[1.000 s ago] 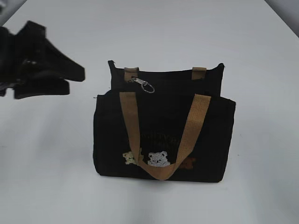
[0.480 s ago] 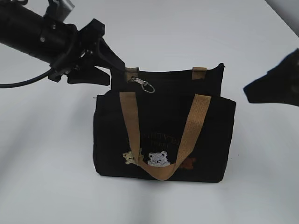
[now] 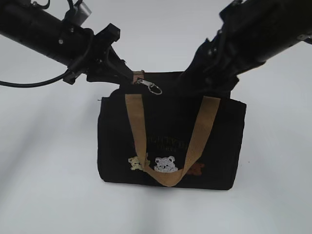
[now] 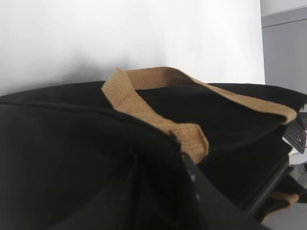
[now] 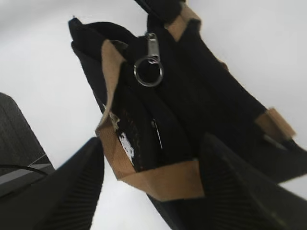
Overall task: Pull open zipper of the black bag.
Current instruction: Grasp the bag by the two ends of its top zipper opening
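Both grippers now crowd the black bag (image 3: 170,139), where a second ago only the left one showed, far off at the left edge and clear of it. Left gripper (image 3: 126,74) has come in at a downward slant from the upper left and sits at the bag's top left corner, just beside the silver pull and ring of the zipper (image 3: 149,87); its wrist view is filled with black fabric and a tan handle (image 4: 144,103), and I cannot tell whether its jaws are apart or pinched on the corner. Right gripper (image 5: 148,187) has swung in from the upper right, its arm covering the bag's top right corner; its fingers (image 5: 72,187) stand wide apart, both over the right-middle of the bag's top, not pressing it. The bag stands upright on the white table (image 3: 48,170), zipper line along its top edge. Embroidered bears (image 3: 165,165) sit low on the front; the faint lettering above them is too dim to read.
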Available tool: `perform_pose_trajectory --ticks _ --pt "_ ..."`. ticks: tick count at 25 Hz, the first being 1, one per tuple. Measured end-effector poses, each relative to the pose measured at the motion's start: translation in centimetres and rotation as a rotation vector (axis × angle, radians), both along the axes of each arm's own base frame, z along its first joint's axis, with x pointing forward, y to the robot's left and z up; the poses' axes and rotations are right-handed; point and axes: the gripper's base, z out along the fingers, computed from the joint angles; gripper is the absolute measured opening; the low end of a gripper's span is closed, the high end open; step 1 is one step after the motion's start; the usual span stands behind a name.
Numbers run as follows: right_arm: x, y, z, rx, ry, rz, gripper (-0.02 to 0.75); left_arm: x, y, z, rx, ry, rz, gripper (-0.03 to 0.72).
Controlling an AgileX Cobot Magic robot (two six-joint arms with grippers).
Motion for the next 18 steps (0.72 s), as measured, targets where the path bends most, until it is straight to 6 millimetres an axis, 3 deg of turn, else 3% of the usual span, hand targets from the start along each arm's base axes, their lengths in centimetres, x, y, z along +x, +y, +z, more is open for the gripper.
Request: perform_pose_trajectory --ticks 3,11,15,18 --pt "0.5 2.1 -0.9 -0.061 -0.037 0.101 0.465 0.1 -0.2 0.4 -0.002 -0.002 -0.033 0.027" --pt "0.8 5.9 -3.7 -0.219 -0.190 0.259 0.433 0.2 -0.4 1.1 -0.009 -0.006 -0.071 0.025" --pt "1.5 6.4 -4.6 -0.250 -0.222 0.271 0.419 0.2 -0.4 1.1 -0.008 -0.002 -0.077 0.024" --pt "2.0 6.5 -5.2 -0.279 -0.245 0.279 0.368 0.2 -0.4 1.1 -0.007 -0.004 -0.079 0.023"
